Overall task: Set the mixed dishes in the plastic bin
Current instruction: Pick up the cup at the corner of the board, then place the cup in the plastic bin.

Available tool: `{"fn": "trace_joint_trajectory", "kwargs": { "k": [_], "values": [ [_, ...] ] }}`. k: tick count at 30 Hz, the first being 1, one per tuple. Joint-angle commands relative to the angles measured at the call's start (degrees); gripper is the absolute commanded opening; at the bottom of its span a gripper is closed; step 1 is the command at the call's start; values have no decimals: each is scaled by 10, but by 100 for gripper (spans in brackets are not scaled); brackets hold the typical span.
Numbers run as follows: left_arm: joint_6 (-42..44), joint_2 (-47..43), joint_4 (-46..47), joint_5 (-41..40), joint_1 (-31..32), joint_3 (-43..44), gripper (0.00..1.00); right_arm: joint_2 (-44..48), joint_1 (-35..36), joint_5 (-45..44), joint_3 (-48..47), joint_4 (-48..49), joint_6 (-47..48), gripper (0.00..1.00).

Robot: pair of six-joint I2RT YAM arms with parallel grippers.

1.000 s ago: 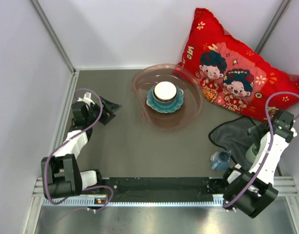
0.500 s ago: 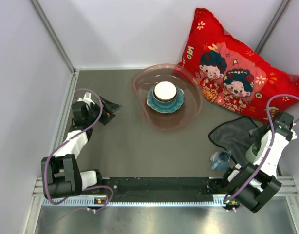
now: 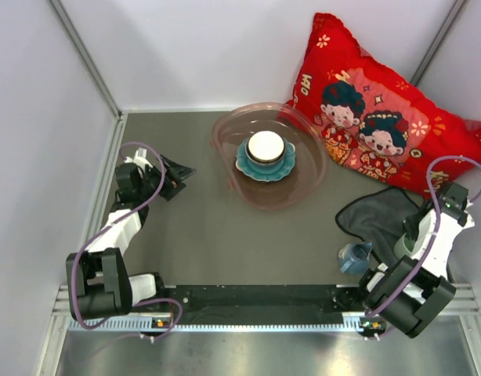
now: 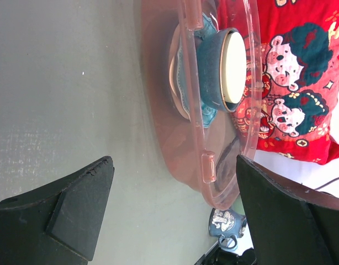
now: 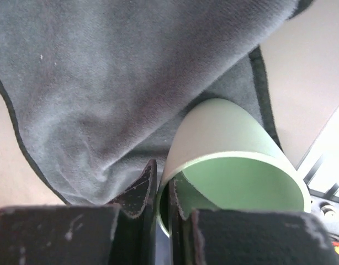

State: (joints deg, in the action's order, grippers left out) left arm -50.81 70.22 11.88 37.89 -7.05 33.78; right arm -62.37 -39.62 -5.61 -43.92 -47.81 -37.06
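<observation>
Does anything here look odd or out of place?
The red pillow in the far right corner looks odd among dishes. The grey cloth lies rumpled, and the right gripper pinches the green cup by its rim over it.

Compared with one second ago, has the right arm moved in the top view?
Yes, slightly. The right arm has lowered a little, with the right gripper pinching the pale green cup.

The grey table [image 3: 209, 235] is occupied at the middle of its far edge by the pinkish plastic bin [image 3: 305, 174]. A red pillow [image 3: 366, 117] is propped in the far right corner. A dark cloth [image 3: 374, 215] is spread by the right edge, and a small blue mug [image 3: 354, 257] is set just beside it, toward the near edge.
</observation>
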Motion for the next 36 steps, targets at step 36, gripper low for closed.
{"fn": "trace_joint_trajectory", "kwargs": {
  "k": [36],
  "values": [
    [15,-34,-5,-17,1,10,95,-356,654,-37,-743,-54,217,0]
  ]
}}
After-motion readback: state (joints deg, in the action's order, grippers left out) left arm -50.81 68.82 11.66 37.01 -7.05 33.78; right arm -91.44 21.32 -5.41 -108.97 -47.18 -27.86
